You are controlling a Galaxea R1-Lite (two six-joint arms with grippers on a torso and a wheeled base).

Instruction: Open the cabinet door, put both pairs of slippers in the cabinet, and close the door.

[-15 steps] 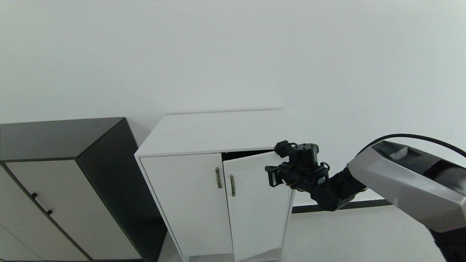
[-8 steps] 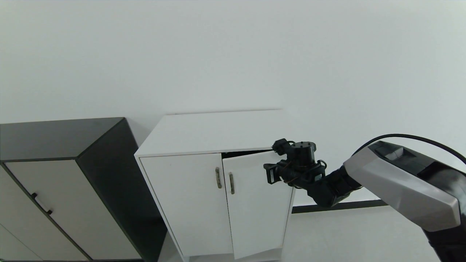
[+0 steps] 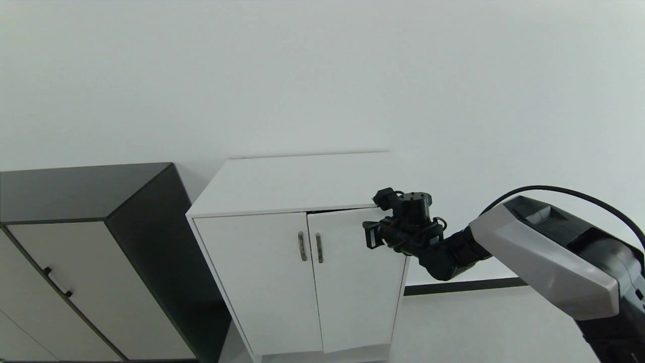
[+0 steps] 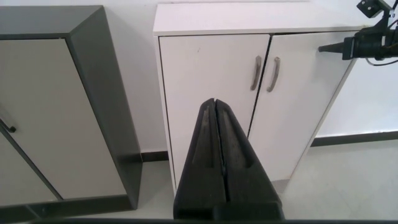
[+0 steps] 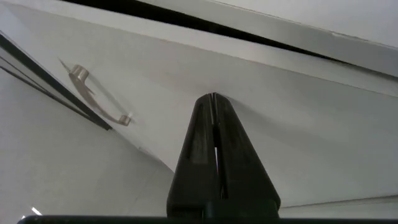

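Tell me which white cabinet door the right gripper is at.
The right door: the right gripper sits against its upper part, and a thin dark gap shows along its top. The left door lies flush, untouched.

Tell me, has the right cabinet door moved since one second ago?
Yes. The right door swung inward, toward closing: the dark gap between it and the fixed top panel has nearly vanished.
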